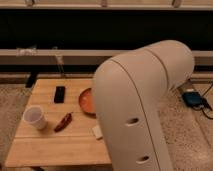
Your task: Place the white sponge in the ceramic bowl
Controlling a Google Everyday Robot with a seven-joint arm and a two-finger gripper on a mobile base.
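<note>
The small white blocky sponge [97, 131] lies on the wooden table [50, 147] just nearside of the shallow orange-red ceramic bowl [86, 101]. Both are partly hidden by the bulky white arm [145, 100]. The gripper is out of sight, so its state cannot be told. The pick likely needs a straight descent, then a short carry over the bowl's middle.

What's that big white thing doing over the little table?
That is a robot's arm, filling much of the view in front of a small wooden table. Its job is to put the white sponge into the ceramic bowl. The sponge lies on the table, not in the bowl, and both are partly hidden by the arm. The hand is out of view. A white cup, a red pepper-like item and a small black device sit nearby.
</note>
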